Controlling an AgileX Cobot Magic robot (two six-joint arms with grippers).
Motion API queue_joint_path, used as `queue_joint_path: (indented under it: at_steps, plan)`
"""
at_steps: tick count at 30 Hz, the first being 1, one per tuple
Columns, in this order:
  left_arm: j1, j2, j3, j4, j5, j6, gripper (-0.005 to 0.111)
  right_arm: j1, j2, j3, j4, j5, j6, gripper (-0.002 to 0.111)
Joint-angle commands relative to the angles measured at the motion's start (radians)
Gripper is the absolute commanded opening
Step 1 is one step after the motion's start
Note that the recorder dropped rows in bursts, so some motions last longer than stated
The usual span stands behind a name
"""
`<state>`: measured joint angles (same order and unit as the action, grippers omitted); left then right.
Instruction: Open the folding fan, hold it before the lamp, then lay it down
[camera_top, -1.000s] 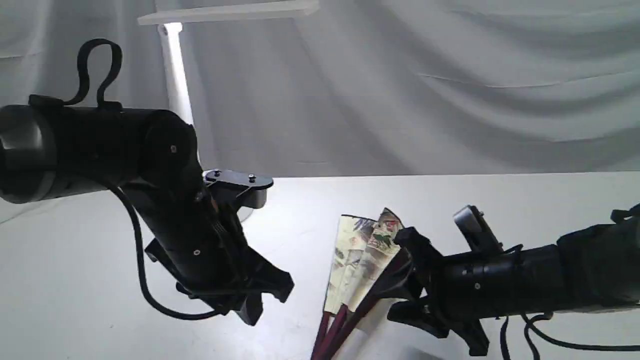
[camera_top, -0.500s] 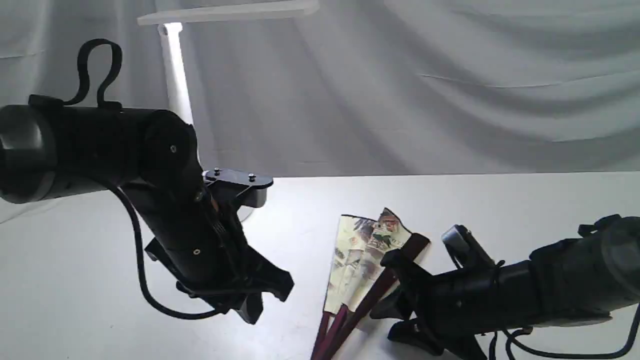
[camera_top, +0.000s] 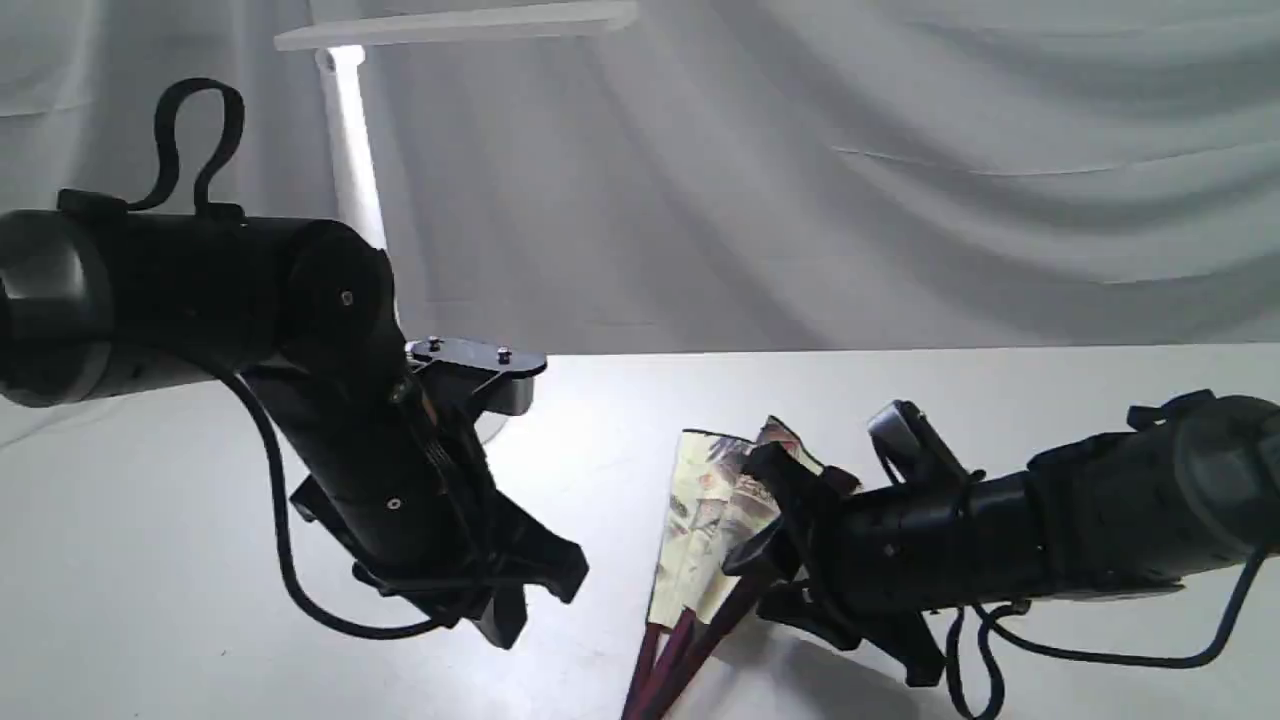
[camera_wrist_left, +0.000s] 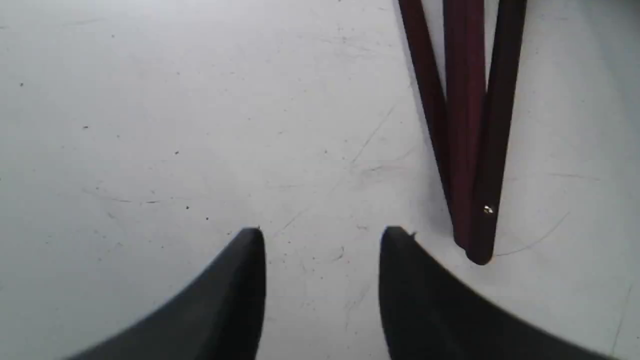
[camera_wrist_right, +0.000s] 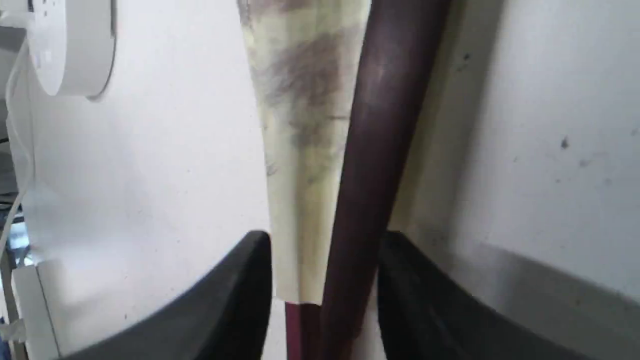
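Close to the near edge of the worktop (camera_top: 1050, 390), about midway along it, the right gripper (camera_wrist_right: 325, 239) stands with its jaws spread, one on each side of the outer rib (camera_wrist_right: 380, 150) of the folding fan (camera_top: 705, 510). I see no squeeze on it yet. The left gripper (camera_wrist_left: 322, 234) hangs just beside the fan's rivet (camera_wrist_left: 488, 210), jaws likewise apart and holding nothing. The fan lies flat and only slightly opened, rivet end toward the near edge and painted paper pointing to the far edge. The lamp (camera_top: 350, 160) stands by the far edge on the left arm's side, well apart from the fan.

By its build the fan should be light, with stiff wooden ribs and thin pleated paper that creases or tears easily. The sound hold is on bare wood: one outer rib for the right gripper, the opposite rib or the rivet end for the left. Polished wood may slip, so the pinch wants to sit square across the rib, clear of the paper.
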<state>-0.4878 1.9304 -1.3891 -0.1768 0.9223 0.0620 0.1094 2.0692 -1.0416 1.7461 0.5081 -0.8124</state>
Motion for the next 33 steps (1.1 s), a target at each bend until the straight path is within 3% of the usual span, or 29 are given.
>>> queue_joint_path:
  at_steps: [1, 12, 20, 33]
  plan:
    - [0.001, -0.009, 0.004, 0.002, -0.009, -0.001, 0.037, 0.001, -0.002, -0.002, -0.002, -0.021, 0.002, 0.036]
    - [0.001, -0.009, 0.004, 0.002, -0.013, -0.003, 0.037, 0.001, 0.012, -0.019, -0.002, -0.026, -0.02, 0.036]
    - [0.001, -0.009, 0.004, 0.002, -0.007, -0.001, 0.037, 0.001, 0.085, -0.042, -0.002, 0.041, 0.007, 0.047]
    - [0.001, -0.009, 0.004, 0.0, -0.023, -0.003, 0.037, 0.019, 0.101, -0.073, -0.002, 0.012, 0.009, 0.047]
